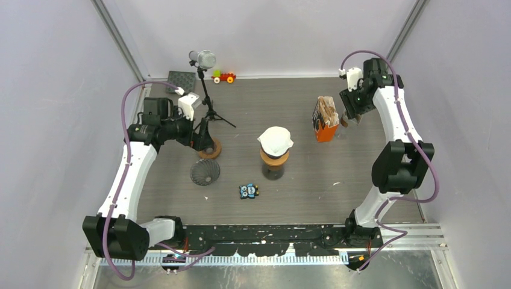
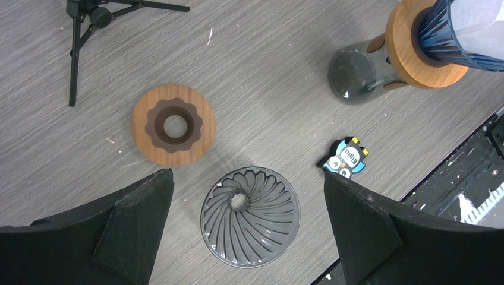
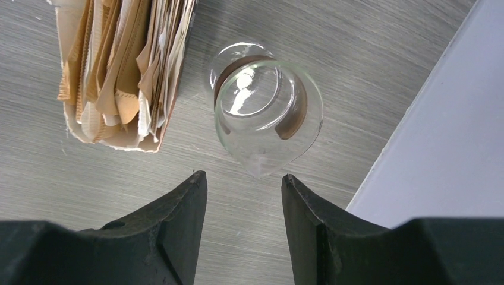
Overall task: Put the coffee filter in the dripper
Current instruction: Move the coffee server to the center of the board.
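A white coffee filter sits in a dark ribbed dripper with a wooden collar, on a glass stand at the table's middle. The left wrist view shows this dripper at top right, with the white paper inside it. A second dark ribbed dripper lies alone on the table, below and between my left gripper's fingers in its wrist view. My left gripper is open and empty. My right gripper is half open, closing and empty, beside the orange filter holder.
A wooden ring lies under the left gripper. An owl toy lies in front. A glass vessel stands beside the stack of paper filters. A microphone tripod, a toy car and a grey block are at the back.
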